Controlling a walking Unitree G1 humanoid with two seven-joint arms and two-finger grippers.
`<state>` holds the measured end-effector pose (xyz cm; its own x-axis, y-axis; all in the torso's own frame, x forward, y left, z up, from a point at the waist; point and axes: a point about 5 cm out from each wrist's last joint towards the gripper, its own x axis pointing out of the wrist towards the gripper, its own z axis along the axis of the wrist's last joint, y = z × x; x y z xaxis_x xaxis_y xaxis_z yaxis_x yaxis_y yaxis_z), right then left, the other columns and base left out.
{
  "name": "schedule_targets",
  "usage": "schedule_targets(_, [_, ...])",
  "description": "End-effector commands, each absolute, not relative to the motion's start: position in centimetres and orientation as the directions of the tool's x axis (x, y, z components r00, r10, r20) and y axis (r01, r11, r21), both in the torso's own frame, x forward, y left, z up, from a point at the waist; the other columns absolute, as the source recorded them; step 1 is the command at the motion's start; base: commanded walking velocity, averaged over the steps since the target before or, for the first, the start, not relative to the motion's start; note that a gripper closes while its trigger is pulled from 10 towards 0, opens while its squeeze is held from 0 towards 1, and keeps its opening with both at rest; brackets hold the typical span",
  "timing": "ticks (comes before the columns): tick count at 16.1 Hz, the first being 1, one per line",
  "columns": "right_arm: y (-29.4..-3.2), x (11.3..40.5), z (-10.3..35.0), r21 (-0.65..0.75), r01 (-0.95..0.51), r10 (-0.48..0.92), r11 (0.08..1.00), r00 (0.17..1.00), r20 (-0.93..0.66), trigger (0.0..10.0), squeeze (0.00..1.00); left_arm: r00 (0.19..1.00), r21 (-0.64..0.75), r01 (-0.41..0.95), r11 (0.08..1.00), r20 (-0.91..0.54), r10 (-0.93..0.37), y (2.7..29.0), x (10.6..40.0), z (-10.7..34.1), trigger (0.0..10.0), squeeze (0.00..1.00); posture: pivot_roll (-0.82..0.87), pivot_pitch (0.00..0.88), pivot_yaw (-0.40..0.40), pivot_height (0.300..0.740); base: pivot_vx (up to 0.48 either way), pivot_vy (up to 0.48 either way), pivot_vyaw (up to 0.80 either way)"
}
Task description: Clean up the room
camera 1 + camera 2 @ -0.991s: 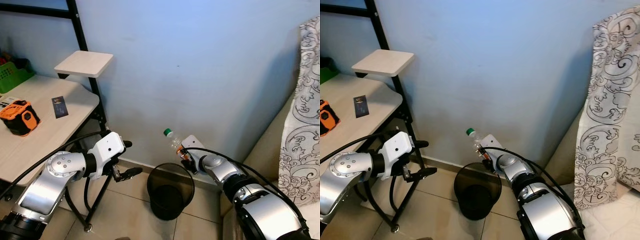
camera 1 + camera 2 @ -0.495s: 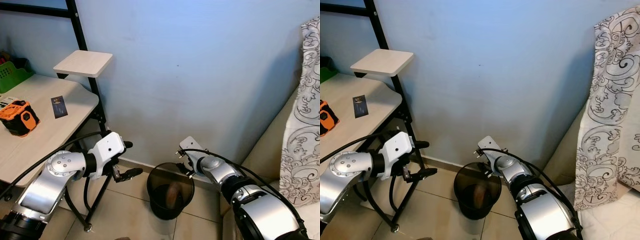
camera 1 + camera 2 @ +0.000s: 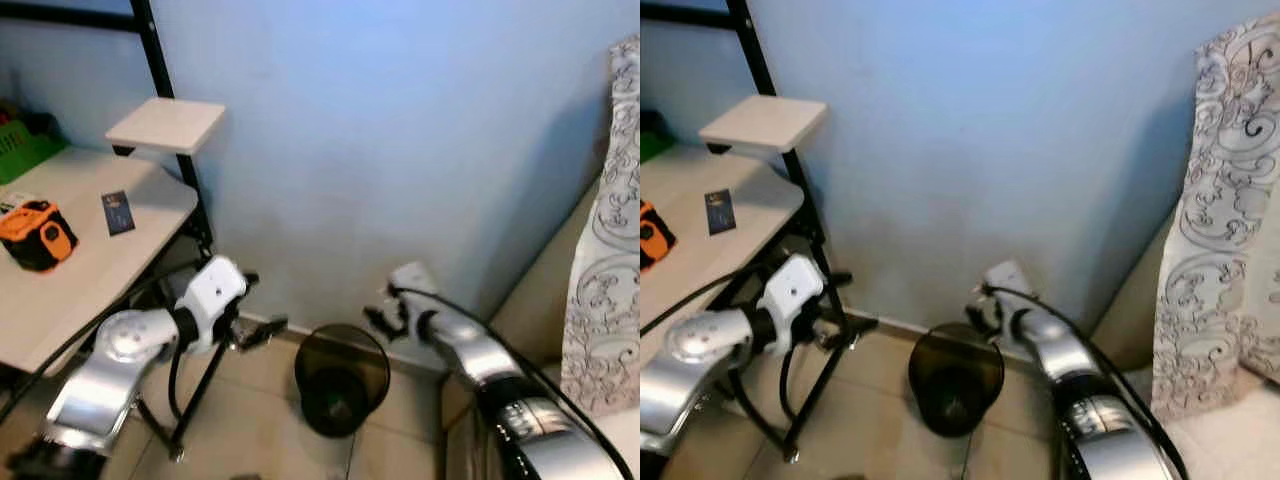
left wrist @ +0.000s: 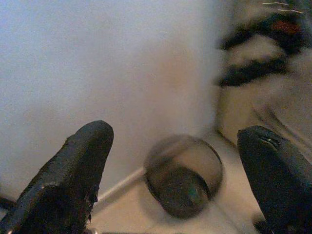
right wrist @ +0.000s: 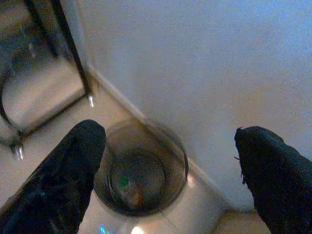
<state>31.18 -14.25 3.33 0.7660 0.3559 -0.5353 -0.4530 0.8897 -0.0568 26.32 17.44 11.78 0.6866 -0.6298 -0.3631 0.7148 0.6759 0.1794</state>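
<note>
1. One dark see-through bin (image 3: 341, 389) sits on the tiled floor (image 3: 255, 430), right up against the blue wall (image 3: 400, 140).
2. Inside the bin there's a bottle (image 5: 127, 190) lying at the bottom, green cap and an orange bit of label visible from the right wrist view. Kinda blurry, so can't tell more than that.
3. Right gripper (image 5: 170, 168) hangs above the bin, up near the wall, fingers spread wide and holding nothing.
4. Left gripper (image 4: 178, 170) is off to the bin's left, next to the black desk leg (image 3: 205, 370), also spread wide and empty, pointing toward the bin.
5. Further left of the bin there's a pale wooden desk (image 3: 95, 265) with an orange-and-black gadget (image 3: 38, 235) and a small dark card (image 3: 118, 212) on top.
6. Green basket (image 3: 25, 150) sits at the back of the desk; whatever's in it is too dark to make out.
7. To the bin's right is a beige sofa edge (image 3: 545, 300) with a swirly-patterned cloth (image 3: 605, 260) hanging over it.
</note>
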Motion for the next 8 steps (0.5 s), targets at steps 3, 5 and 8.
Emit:
schedule_targets(3, [-15.2,30.3,7.3,0.025,-0.406,0.388,0.913,0.85,-0.356,10.0,1.0,0.824,0.158,0.551,0.82,-0.26,-0.503,17.6,27.0,12.7,10.0,0.0,0.01,0.0,0.015,0.74,0.0,0.0,-0.24])
schedule_targets(5, [-15.4,28.9,8.2,0.056,-0.365,0.365,0.929,0.887,-0.283,10.0,1.0,0.876,0.221,0.458,0.861,-0.278,-0.394,17.9,26.9,12.1,10.0,0.0,0.0,0.0,0.025,0.74,0.0,0.0,-0.77])
schedule_targets(8, [-14.4,28.1,9.6,0.154,-0.372,0.4,0.915,0.886,-0.233,10.0,1.0,0.907,0.213,0.39,0.896,-0.256,-0.335,17.2,26.9,12.3,10.0,0.0,0.01,0.0,0.016,0.74,0.0,0.0,-0.78])
